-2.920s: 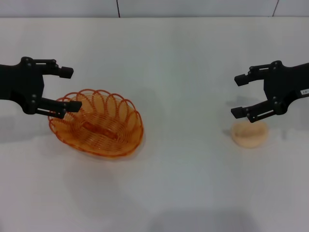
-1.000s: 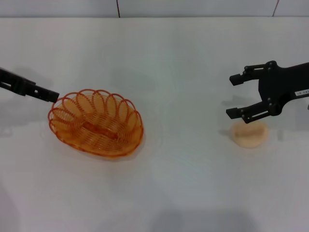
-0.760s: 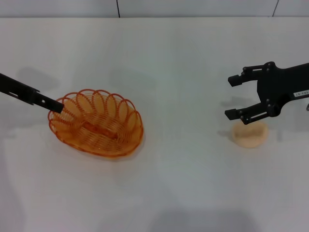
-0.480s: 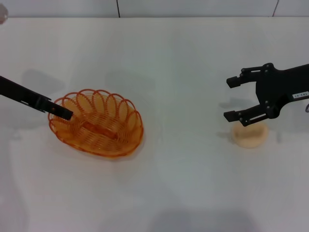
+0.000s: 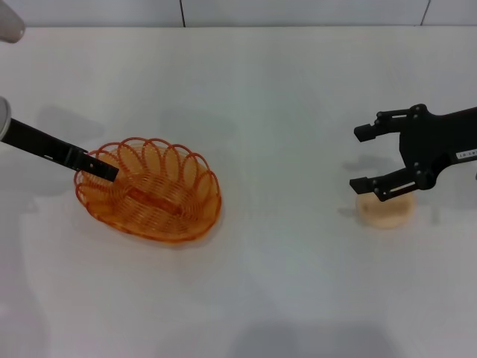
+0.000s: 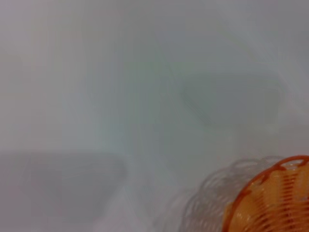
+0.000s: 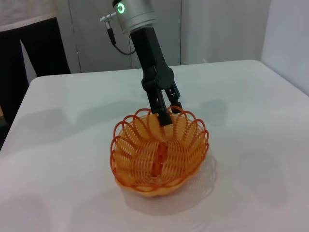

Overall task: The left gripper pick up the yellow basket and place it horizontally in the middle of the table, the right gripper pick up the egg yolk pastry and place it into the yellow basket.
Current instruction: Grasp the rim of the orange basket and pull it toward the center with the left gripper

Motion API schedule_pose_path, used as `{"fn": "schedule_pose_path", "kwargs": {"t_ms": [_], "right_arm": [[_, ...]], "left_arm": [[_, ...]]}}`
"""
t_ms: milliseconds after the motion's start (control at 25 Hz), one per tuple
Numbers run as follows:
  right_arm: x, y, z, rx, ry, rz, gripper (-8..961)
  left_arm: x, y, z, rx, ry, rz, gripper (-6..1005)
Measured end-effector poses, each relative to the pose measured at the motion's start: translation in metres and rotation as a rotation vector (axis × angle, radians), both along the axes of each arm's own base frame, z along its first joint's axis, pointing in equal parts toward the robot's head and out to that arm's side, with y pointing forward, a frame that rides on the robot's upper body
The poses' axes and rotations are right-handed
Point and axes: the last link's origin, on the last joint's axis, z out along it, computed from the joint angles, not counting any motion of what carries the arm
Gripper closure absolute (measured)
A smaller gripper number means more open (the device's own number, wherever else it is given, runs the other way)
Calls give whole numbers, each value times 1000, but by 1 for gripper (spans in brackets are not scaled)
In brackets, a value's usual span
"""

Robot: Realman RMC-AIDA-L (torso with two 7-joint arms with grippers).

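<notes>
The yellow basket sits on the white table at the left, long axis slanted. My left gripper shows edge-on at its left rim. In the right wrist view the left gripper reaches down onto the basket, fingers wide apart, one inside the rim and one outside. The left wrist view shows only a piece of the basket's rim. My right gripper is open and empty, hovering just above and left of the egg yolk pastry at the right.
A dark upright shape stands beyond the table's far edge at the left of the right wrist view. The table's far edge runs along the top of the head view.
My left gripper turned edge-on and came down rightwards from beside the basket onto its left rim. My right gripper drifted slightly over the pastry. The basket and pastry have not moved.
</notes>
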Motion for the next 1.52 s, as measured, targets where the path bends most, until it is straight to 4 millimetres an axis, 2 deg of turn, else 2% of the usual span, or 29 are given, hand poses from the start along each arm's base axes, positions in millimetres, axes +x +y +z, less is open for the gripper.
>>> {"fn": "schedule_pose_path", "kwargs": {"t_ms": [200,640,840,1080,1280,1520], "right_arm": [[0,0,0,2,6,0,83],[0,0,0,2,8,1,84],[-1,0,0,2,8,1,84],[-1,0,0,2,12,-5,83],[-2,1,1,4,17,-6,83],[-3,1,3,17,27,-4,83]], "left_arm": [[0,0,-2,-2,5,-3,191],[0,-2,-5,-10,5,1,412],[1,-1,-6,-9,1,1,648],[1,-1,-5,-8,-2,0,876],[4,-3,-7,-14,-33,5,930],[24,-7,-14,-40,-164,35,931]]}}
